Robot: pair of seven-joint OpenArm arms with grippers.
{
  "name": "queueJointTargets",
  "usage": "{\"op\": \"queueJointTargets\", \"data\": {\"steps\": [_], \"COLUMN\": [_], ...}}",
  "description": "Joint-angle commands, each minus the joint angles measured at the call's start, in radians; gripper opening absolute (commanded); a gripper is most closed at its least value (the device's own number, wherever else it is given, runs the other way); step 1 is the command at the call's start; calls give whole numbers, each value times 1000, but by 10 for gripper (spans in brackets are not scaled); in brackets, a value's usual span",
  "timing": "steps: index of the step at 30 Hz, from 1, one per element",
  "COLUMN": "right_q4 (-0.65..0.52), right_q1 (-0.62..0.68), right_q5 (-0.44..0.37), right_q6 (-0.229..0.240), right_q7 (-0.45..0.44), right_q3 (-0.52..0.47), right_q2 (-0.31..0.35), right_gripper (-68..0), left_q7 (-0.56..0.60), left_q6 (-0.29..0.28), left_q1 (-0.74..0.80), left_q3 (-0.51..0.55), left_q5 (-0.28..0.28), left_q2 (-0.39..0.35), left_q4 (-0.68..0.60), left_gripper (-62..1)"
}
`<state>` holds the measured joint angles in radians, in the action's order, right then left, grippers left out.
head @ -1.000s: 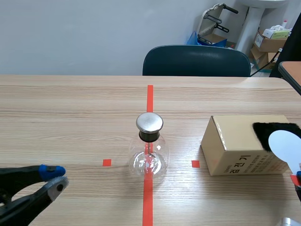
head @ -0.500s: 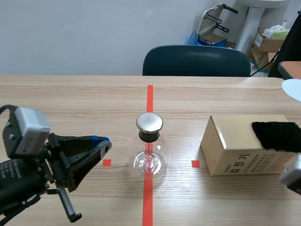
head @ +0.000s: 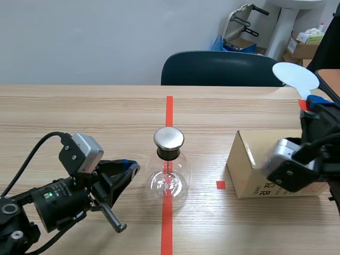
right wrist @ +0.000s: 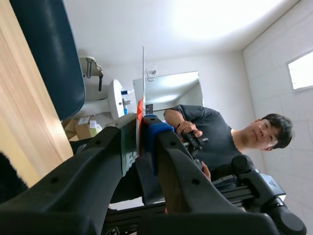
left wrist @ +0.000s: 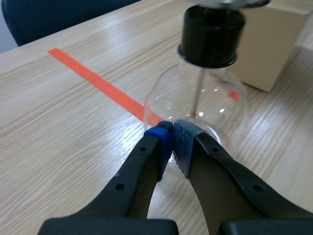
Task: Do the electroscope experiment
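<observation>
The electroscope, a clear glass flask (head: 169, 178) with a black neck and a round metal cap (head: 169, 138), stands on the red centre line. My left gripper (head: 131, 168) is shut on nothing, low on the table just left of the flask. In the left wrist view its tips (left wrist: 171, 138) meet right before the flask (left wrist: 195, 95). My right gripper (head: 313, 102) is raised at the right, above the cardboard box (head: 255, 164), and is shut on the red handle of a white round paddle (head: 295, 77). The right wrist view shows that paddle (right wrist: 143, 68) edge-on between the pads.
A dark blue chair (head: 222, 69) stands behind the table's far edge. Cartons (head: 305, 45) and other items sit in the back right corner. A person (right wrist: 215, 132) shows in the right wrist view, off the table. Red tape squares flank the flask.
My left arm came in from the lower left up to the flask. My right arm lifted the white paddle from beside the box's black cloth to high above the box.
</observation>
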<state>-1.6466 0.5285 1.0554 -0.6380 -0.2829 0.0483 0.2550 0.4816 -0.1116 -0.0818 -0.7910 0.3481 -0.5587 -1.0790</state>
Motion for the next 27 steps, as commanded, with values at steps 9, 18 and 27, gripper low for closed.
{"op": "queueJointTargets", "data": {"steps": [9,18,27], "right_q4": [-24,-24,0], "right_q1": [-66,-86,-86], "right_q5": [101,242,320], "right_q6": [-20,-14,45], "right_q7": [126,212,254], "right_q3": [152,283,327], "right_q2": [8,11,2], "right_gripper": [-660,-660,-660], "left_q7": [21,23,26], "left_q6": [20,8,-42], "left_q1": [-87,-98,-98], "left_q3": [-19,-19,-19], "left_q5": [6,-12,-87], "left_q2": [68,98,98], "left_q4": [137,203,209], "left_gripper": [-583,-580,-579]}}
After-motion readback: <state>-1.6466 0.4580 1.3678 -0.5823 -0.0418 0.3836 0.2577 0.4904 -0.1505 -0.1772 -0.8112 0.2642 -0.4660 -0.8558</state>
